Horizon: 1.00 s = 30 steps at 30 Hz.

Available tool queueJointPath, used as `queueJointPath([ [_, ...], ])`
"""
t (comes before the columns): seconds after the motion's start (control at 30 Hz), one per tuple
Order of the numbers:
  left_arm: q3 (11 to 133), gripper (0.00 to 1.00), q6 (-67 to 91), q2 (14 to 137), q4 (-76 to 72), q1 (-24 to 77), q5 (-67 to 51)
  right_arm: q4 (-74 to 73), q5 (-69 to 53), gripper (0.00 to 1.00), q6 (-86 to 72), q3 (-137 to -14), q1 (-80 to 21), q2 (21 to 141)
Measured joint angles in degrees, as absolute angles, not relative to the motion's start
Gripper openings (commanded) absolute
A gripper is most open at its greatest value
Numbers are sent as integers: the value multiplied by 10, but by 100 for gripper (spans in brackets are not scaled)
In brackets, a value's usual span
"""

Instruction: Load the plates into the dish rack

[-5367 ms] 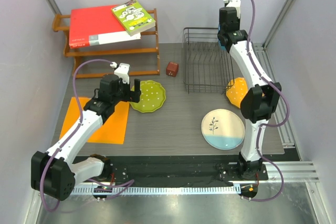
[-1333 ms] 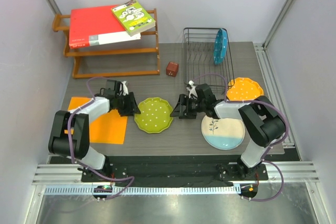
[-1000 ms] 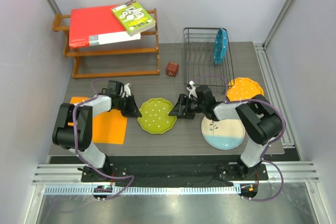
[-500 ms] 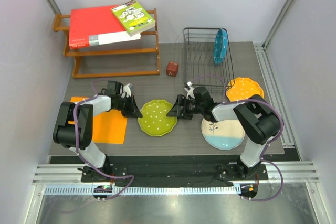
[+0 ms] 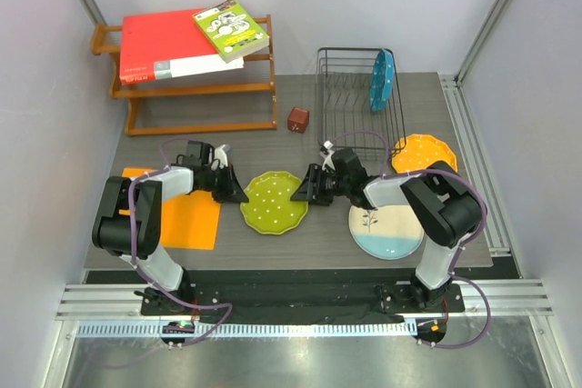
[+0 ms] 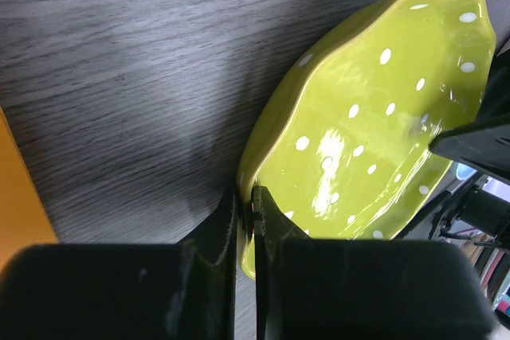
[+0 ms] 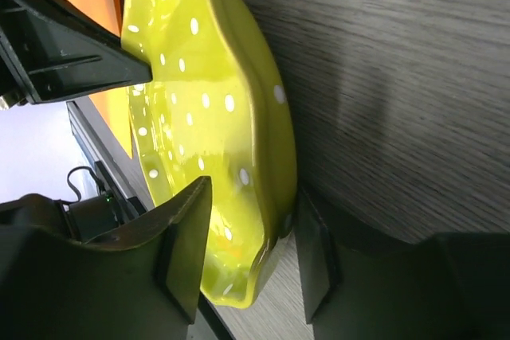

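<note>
The lime green plate (image 5: 274,202) lies on the table between my two grippers. My left gripper (image 5: 235,193) is shut on its left rim; in the left wrist view the fingers (image 6: 245,197) pinch the edge of the green plate (image 6: 374,133). My right gripper (image 5: 305,190) straddles the right rim. In the right wrist view it (image 7: 251,197) is open: the outer finger lies against the underside of the plate (image 7: 215,117), the inner one stands apart. A blue plate (image 5: 382,79) stands upright in the dish rack (image 5: 350,88). The orange-yellow plate (image 5: 424,154) and cream plate (image 5: 386,224) lie flat.
An orange mat (image 5: 182,215) lies under the left arm. A small red-brown cube (image 5: 297,120) sits left of the rack. A wooden shelf (image 5: 195,97) with books stands at the back left.
My right gripper has slid left over the green plate's right rim and its jaws have widened. The left gripper has shut on the left rim.
</note>
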State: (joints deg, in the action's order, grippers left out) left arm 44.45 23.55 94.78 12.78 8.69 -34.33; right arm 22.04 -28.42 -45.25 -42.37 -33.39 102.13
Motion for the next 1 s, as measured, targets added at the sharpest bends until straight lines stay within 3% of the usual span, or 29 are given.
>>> queueJointPath([
  [0.03,444,0,237,948,127,87,-343,216,-283,44,-453,-428,-334,1024],
  [0.13,444,1,240,948,125,88,-343,199,-273,23,-450,-436,-336,1028],
  [0.17,444,1,240,948,125,88,-343,192,-270,9,-451,-437,-336,1029],
  [0.2,444,2,241,948,125,88,-342,185,-270,3,-455,-438,-335,1029],
  [0.23,444,13,241,948,126,88,-341,182,-273,1,-459,-439,-335,1029],
  [0.33,444,41,243,947,126,87,-336,171,-284,1,-463,-443,-331,1021],
  [0.37,446,45,243,948,125,88,-336,166,-285,1,-460,-446,-332,1018],
  [0.6,463,67,207,898,179,112,-313,-6,-300,1,-356,-537,-336,1000],
  [0.67,472,71,189,848,205,108,-306,-81,-306,1,-307,-585,-333,998],
  [0.87,527,99,140,627,229,97,-272,-232,-302,1,-207,-734,-276,988],
  [1.0,535,98,120,531,222,97,-239,-287,-268,1,-165,-827,-240,964],
])
